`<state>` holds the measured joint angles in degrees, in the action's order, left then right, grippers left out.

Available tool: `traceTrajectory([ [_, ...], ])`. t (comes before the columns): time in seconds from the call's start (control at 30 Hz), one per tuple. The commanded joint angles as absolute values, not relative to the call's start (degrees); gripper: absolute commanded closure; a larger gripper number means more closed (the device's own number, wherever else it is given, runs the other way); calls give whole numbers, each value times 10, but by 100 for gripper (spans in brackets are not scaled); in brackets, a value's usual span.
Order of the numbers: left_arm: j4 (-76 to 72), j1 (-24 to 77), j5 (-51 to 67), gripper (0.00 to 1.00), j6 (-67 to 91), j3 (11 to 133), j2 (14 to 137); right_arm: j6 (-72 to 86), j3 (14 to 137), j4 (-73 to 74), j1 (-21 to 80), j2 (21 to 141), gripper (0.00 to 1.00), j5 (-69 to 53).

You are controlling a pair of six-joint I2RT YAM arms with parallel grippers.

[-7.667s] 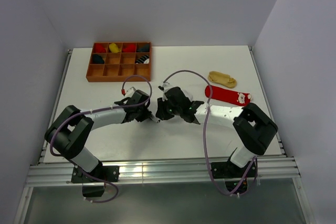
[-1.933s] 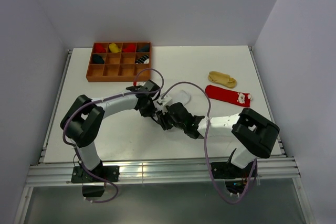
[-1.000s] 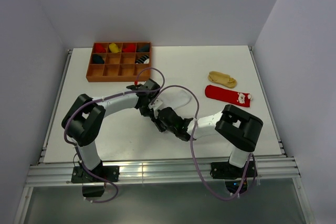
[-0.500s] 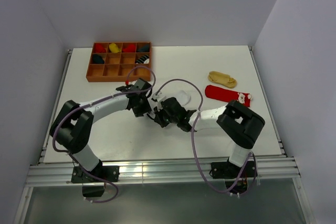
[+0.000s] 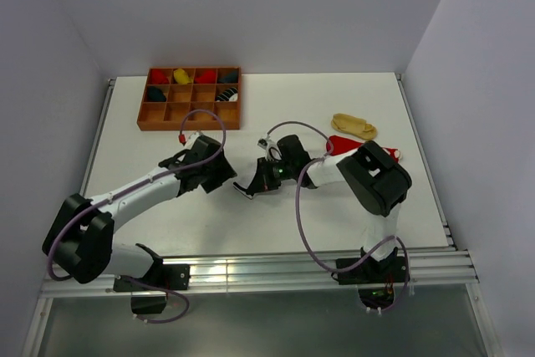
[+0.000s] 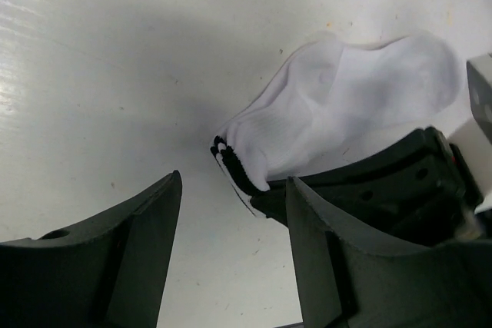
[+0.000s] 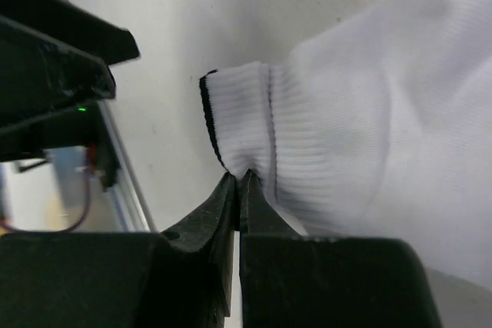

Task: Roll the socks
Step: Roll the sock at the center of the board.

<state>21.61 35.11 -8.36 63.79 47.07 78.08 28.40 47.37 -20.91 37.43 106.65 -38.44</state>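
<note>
My left arm: reaching forward and right, low, left gripper (image 6: 234, 182) jaws parted. My right arm: bent leftward, low, right gripper (image 7: 237, 182) jaws pinched together. The 2 grippers sit close.

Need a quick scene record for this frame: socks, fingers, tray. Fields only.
white sock: lying on the table, black-striped cuff pinched by the right fingers
left fingers: open, holding nothing, cuff just beyond their tips
red sock: on the table, middle hidden by the right arm
tan sock: unrolled, just beyond the red sock
wooden tray: far left, rolled socks in several compartments
</note>
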Motion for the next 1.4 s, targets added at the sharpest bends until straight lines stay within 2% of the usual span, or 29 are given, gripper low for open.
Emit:
traceTrajectory([
  [0.0,155,352,-57,38,663,446,773,376,489,-260,349,1106,100,-481],
  [0.2,137,364,-52,40,671,432,792,467,471,-343,315,1162,100,-512],
  [0.9,111,374,-62,45,691,439,884,468,484,-313,294,1213,100,-503],
  [1.13,117,375,-58,60,688,438,922,456,482,-304,293,1202,100,-490],
  [1.23,124,379,-60,66,685,442,938,440,478,-290,293,1184,96,-474],
  [1.33,146,384,-65,71,677,454,955,407,471,-266,295,1143,85,-452],
  [1.37,153,384,-67,72,675,464,965,381,469,-256,297,1129,78,-427],
])
